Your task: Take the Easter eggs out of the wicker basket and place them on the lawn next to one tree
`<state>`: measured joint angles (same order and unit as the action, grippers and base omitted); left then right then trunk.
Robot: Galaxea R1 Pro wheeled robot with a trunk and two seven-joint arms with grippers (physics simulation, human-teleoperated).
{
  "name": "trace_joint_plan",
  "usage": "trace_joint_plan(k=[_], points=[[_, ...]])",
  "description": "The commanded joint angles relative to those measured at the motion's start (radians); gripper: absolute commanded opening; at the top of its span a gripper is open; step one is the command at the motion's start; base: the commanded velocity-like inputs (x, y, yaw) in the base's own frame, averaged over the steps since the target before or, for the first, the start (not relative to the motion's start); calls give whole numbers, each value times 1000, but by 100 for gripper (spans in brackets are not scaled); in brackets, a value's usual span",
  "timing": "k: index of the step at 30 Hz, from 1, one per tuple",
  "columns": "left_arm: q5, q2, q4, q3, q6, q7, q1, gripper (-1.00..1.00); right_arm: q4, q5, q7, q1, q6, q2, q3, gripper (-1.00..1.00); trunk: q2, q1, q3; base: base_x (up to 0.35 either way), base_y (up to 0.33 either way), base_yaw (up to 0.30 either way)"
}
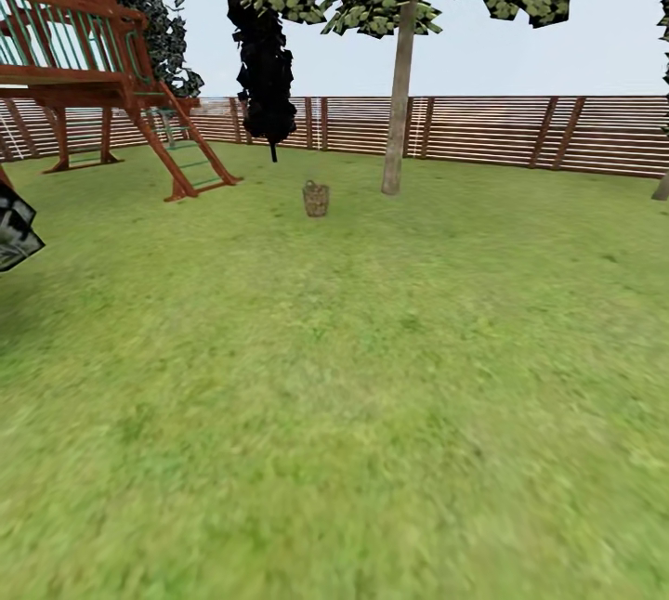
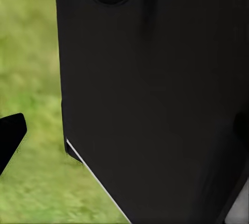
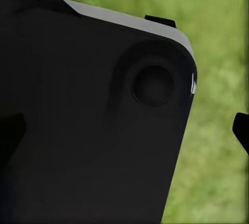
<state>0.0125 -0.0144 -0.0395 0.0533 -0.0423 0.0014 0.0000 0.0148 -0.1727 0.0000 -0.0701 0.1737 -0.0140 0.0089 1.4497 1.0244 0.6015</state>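
Brown woven-twig wicker basket (image 1: 316, 198) stands far off, upper centre of the head view on the mottled green lawn (image 1: 372, 396), just left of the pale-trunked leafy tree (image 1: 400, 98); neither arm is nearer, and I cannot tell the fingers' state.

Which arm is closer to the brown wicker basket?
Cannot tell: the round brown woven basket stands far ahead by the pale-trunked tree; both arms sit against the robot's black body.
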Motion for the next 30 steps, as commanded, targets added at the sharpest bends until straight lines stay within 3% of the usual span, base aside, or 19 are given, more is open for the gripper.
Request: trace_joint_plan(k=[1,30], points=[[1,0,0,5,-2,0,0,100,0,-4,0,0,3,0,0,100,0,1,1,337,0,0],[1,1,0,5,-2,0,0,100,3,1,-5,0,2,10,0,100,0,1,1,337,0,0]])
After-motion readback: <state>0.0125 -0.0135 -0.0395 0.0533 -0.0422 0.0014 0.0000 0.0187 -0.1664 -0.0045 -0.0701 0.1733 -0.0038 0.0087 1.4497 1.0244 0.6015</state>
